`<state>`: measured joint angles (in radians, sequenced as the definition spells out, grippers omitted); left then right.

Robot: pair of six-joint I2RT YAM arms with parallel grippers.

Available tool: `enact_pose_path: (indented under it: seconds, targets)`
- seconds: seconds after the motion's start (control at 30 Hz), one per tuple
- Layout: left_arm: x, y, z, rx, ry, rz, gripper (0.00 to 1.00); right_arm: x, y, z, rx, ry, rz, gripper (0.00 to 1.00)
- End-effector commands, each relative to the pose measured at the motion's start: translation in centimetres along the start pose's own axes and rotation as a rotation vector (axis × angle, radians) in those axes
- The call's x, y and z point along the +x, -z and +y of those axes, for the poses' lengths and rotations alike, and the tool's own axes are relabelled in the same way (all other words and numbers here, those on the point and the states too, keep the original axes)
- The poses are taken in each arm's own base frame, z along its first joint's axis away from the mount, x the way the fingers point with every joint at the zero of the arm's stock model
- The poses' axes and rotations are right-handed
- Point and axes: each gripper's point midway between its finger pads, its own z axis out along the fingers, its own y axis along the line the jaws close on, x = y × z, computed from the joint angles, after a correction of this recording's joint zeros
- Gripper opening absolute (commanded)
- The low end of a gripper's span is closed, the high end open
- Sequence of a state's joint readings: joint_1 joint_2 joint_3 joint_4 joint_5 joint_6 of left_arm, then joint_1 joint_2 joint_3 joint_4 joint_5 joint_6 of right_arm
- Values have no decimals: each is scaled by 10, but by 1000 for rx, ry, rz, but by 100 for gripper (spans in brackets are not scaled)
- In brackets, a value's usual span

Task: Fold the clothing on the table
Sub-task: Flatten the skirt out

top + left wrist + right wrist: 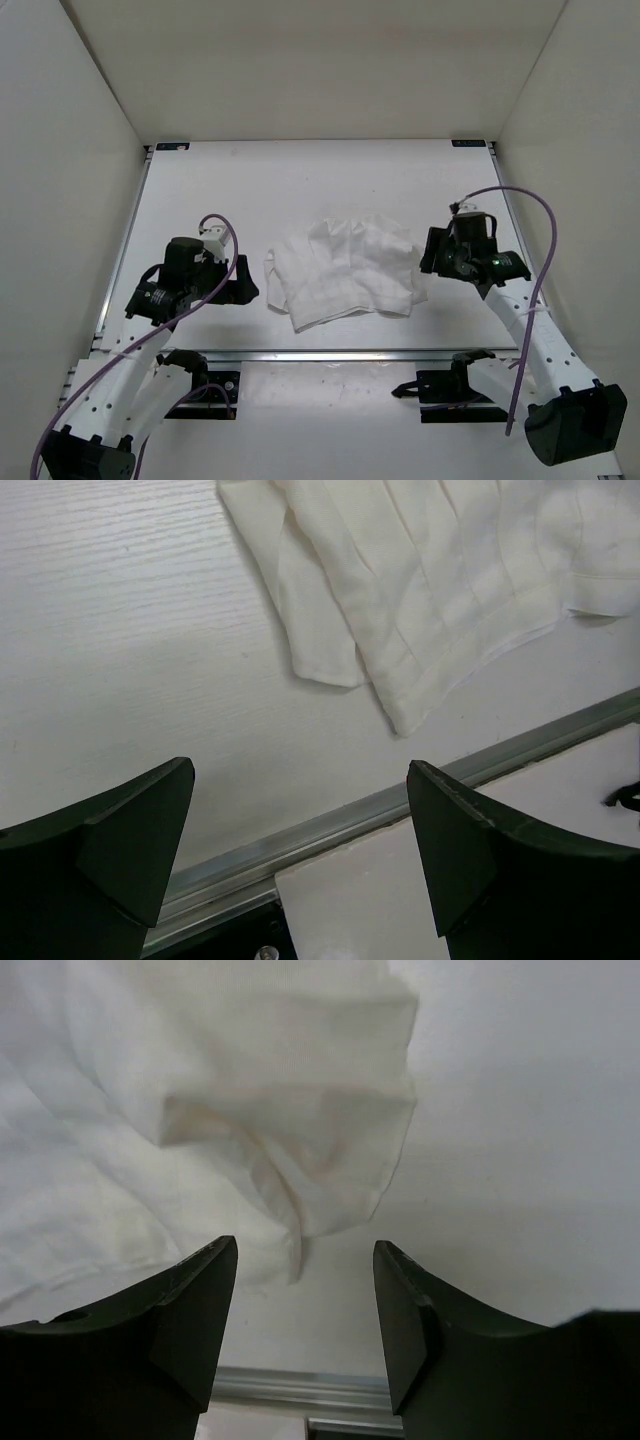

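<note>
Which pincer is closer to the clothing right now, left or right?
Right. The right pincer sits at the right edge of the clothing, open, with a fabric corner just ahead of its fingertips. The left pincer, also open, is off the left edge, with bare table between them.

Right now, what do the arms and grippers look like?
The left arm and right arm have white links dotted with holes, and black joints. A purple cable runs along each. The left gripper and right gripper have black, wedge-shaped fingers.

Soft creased cloth clothing [345,270], wood-grained matt table [110,640]
</note>
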<state>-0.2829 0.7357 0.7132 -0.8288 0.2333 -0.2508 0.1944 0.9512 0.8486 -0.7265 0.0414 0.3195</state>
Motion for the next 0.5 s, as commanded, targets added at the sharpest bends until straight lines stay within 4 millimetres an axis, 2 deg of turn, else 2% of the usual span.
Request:
enact_pose_path:
  seconds: [0.0,0.03,0.07,0.13,0.17,0.2,0.27,0.3,0.33,0.37,0.4,0.43,0.47]
  targets:
    - [-16,9,-31,165,-27,-76,99,46,-8,10,-50,-1,138,55]
    - [-29,15,-54,289,-33,-133,99,58,-9,12,-54,3,168,54]
    - [-21,15,-70,376,19,-128,99,62,-8,14,-65,0,173,55]
    - [-26,12,-94,494,44,-174,88,74,-10,19,-80,3,191,55]
    - [-11,1,-104,540,53,-122,73,81,-11,23,-93,6,203,55]
    - [6,-7,-111,570,48,-55,52,84,-12,26,-114,-1,208,55]
    - [25,-21,-117,588,93,11,17,90,-14,31,-133,-29,224,55]
    - [32,-27,-118,592,121,27,10,91,-14,31,-137,-38,225,55]
    - [37,-31,-118,597,125,21,12,96,-16,30,-129,-41,230,55]
    - [36,-35,-117,577,179,10,25,98,-20,33,-133,-58,225,54]
    - [43,-39,-110,552,201,22,46,99,-22,33,-139,-59,217,55]
    - [47,-42,-106,524,222,18,58,101,-25,33,-141,-75,207,54]
    - [41,-46,-101,480,243,-17,63,102,-29,34,-148,-89,202,54]
